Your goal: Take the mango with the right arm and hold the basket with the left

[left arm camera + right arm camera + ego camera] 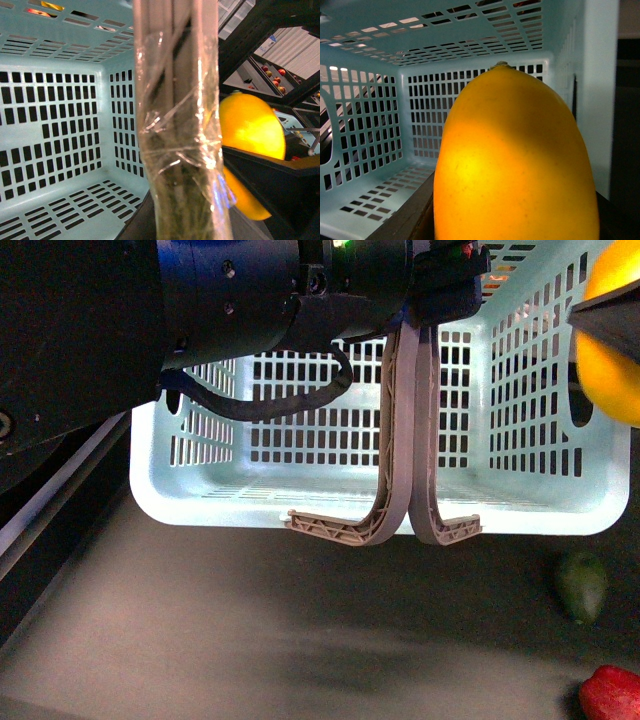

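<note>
The light-blue slotted basket [520, 515] fills the middle of the front view, with nothing inside it. Its two grey-brown handles [408, 440] are swung up together, and my left gripper [442, 288] is shut on their tops. In the left wrist view the handles [180, 125] appear wrapped in clear film, right in front of the camera. The yellow-orange mango [612, 360] hangs at the basket's right wall, with my right gripper [606, 322] shut on it. The mango [515, 165] fills the right wrist view, with the basket's [375, 125] inside behind it.
A dark green oval fruit [582, 585] lies on the dark surface in front of the basket's right corner. A red apple [610, 695] sits nearer, at the lower right edge. My left arm's dark body [150, 310] covers the upper left.
</note>
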`<state>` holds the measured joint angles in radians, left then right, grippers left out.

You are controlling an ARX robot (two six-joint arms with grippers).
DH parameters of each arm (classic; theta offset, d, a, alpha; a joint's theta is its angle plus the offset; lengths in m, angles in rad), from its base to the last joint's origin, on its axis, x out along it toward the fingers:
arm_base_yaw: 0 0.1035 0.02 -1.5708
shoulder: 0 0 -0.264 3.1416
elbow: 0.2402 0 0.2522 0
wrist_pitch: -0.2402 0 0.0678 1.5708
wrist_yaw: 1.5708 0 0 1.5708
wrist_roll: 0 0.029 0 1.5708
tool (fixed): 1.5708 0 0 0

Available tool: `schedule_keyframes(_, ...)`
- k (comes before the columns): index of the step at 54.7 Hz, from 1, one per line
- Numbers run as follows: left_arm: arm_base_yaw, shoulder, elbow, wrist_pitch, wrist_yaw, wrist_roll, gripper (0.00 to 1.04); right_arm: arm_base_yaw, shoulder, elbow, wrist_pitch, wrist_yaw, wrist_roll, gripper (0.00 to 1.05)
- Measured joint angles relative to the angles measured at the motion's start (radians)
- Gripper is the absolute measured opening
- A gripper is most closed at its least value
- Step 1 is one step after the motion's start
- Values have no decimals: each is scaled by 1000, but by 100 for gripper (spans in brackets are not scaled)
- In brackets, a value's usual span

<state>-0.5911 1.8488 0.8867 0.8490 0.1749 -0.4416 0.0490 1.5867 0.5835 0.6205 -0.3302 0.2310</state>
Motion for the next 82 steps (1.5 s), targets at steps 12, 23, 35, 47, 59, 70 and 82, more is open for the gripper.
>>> schedule_keyframes(12,0,0,0,0,0,0,7,62,139,80,68,93,41,63)
schedule_keyframes(23,0,0,0,0,0,0,7,72,154,99,102,98,65,90)
schedule_keyframes(35,-2,0,-5,-2,-6,1,7,64,14,47,104,66,92,96)
schedule_keyframes(47,0,0,-6,-2,-10,1,7,-1,-243,-67,21,87,99,97)
schedule_keyframes(59,0,0,-6,-2,-7,0,7,-111,-558,-236,-165,123,100,97)
schedule_keyframes(70,0,0,-6,-3,1,0,7,-182,-861,-354,-363,174,99,97)
schedule_keyframes(82,0,0,-6,-2,0,0,7,-191,-939,-379,-405,179,99,97)
